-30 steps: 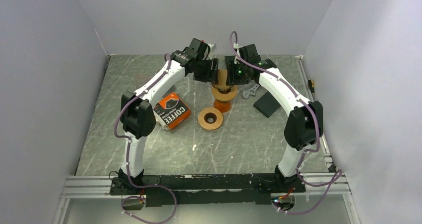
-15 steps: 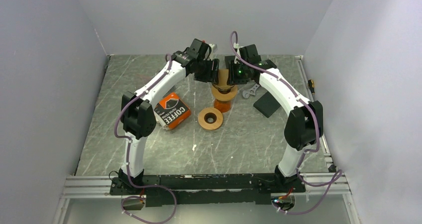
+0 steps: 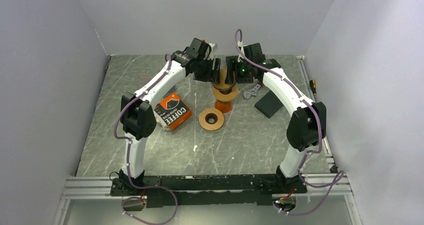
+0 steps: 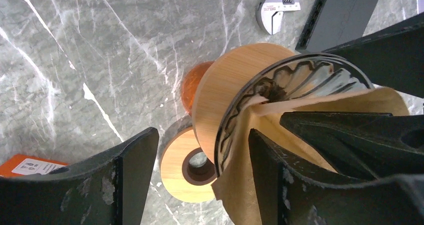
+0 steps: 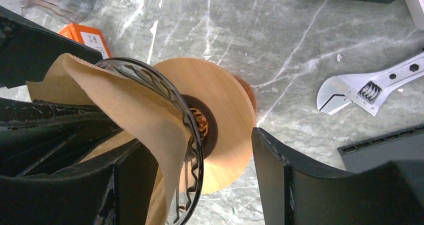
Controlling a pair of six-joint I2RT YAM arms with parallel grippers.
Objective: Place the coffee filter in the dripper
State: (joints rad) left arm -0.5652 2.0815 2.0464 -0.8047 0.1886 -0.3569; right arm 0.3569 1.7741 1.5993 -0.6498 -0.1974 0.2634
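L gripper (image 4: 201, 135) open, R gripper (image 5: 197, 142) open too, both straddling glass dripper (image 4: 295, 77) rim. Brown paper filter (image 5: 130, 105) sits in dripper, edge sticking out past rim.

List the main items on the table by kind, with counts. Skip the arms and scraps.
Dripper: 1
Paper filter: 1
Orange cup under the dripper: 1
Loose wooden ring: 1
Filter box: 1
Wrench: 1
Dark slab: 1
Clear ribbed cup: 1
Dark block at the back: 1
Total: 9
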